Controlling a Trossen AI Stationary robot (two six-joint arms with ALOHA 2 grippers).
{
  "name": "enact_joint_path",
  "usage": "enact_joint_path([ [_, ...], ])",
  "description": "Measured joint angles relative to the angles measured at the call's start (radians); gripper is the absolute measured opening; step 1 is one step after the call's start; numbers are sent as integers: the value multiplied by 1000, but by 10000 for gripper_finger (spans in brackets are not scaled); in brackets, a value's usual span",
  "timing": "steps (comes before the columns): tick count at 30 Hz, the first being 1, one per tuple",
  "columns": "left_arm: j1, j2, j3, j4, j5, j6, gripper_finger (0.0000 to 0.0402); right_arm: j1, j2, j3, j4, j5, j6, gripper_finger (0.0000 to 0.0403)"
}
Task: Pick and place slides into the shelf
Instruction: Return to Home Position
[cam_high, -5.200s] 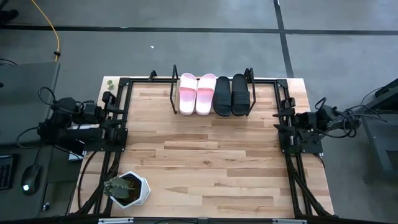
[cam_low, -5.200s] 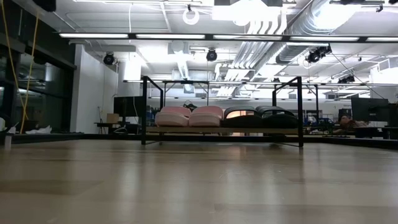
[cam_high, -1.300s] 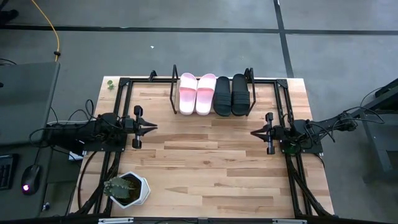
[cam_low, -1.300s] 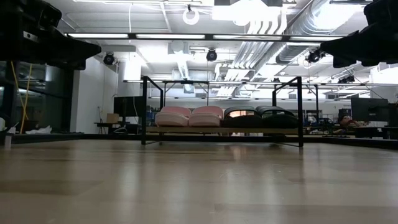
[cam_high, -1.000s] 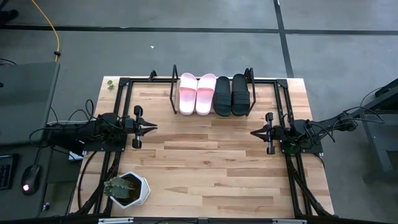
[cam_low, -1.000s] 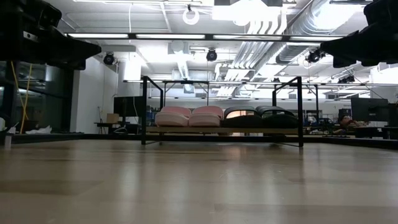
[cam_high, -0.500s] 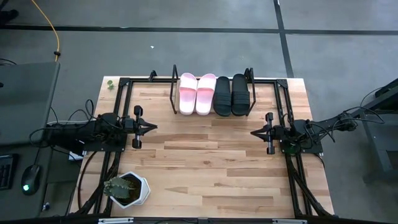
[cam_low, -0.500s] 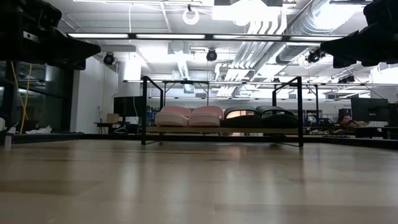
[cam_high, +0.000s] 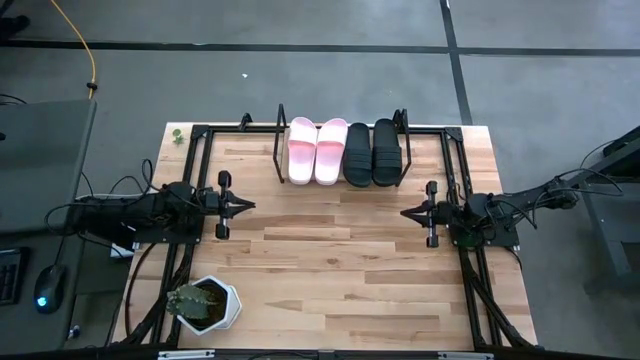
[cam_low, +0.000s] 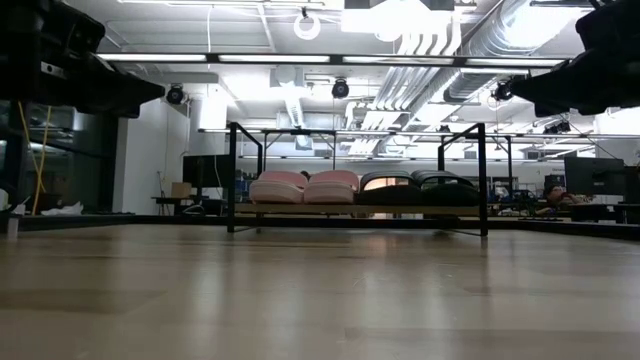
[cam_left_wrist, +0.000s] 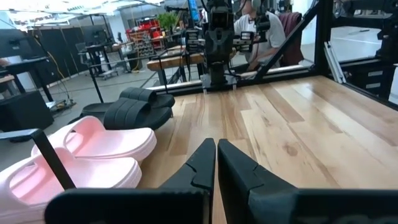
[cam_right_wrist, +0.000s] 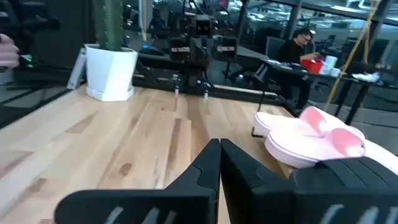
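The slides (cam_high: 332, 150), all four, sit on the shelf (cam_low: 233, 170), so the job looks finished, with left gripper (cam_high: 240, 205) and right gripper (cam_high: 405, 212) pinched together empty, well apart from it.

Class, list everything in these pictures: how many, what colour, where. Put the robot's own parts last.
Pink slides: two, pale pink, side by side on the shelf's left half.
Black slides: two, black, on the shelf's right half.
Shelf: one, light board with black frame ends, at the table's far edge.
Potted plant: one, green in a white pot, table's near left corner.
Table: one, light wood.
People: at least two, one in a dark top, one in a white top, seated in the room beyond.
Left gripper: one, dark, shut, over the table's left side.
Right gripper: one, dark, shut, over the table's right side.
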Motion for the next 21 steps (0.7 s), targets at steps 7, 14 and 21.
enact_joint_path([
  [7, 0, 0, 0, 1, 0, 1, 8, 0, 11, 0, 8, 65, 1, 2],
  [14, 0, 0, 0, 1, 0, 2, 8, 0, 11, 0, 8, 65, 25, 2],
  [21, 0, 0, 0, 1, 4, 2, 8, 0, 11, 0, 10, 84, 21, 5],
])
